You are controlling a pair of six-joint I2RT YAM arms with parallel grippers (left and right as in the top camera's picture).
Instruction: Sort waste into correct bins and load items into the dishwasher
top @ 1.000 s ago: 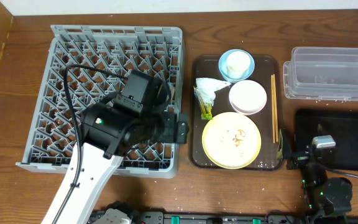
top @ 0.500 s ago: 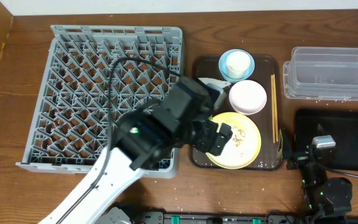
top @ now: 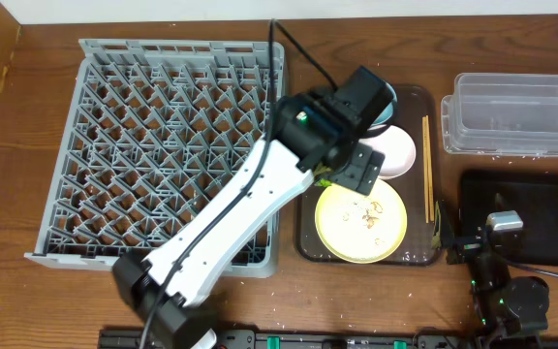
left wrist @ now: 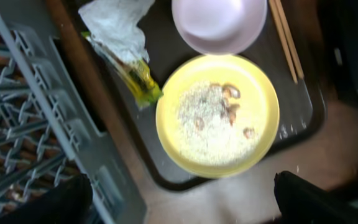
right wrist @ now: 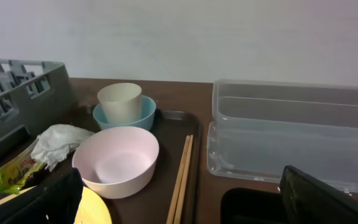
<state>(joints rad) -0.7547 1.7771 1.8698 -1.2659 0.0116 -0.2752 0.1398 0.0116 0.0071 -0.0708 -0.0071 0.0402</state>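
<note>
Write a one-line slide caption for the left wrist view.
Open left gripper over a crumb-dusted yellow plate, white bowl and napkin on the tray.

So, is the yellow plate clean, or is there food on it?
Not clean. The yellow plate carries a patch of whitish crumbs and a few brownish bits near its middle.

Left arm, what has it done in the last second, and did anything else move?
The left gripper swung right from over the grey plastic lattice dish rack to hover open over the pale yellow round plate on the dark brown tray. It grasped nothing. Everything else stayed put.
</note>
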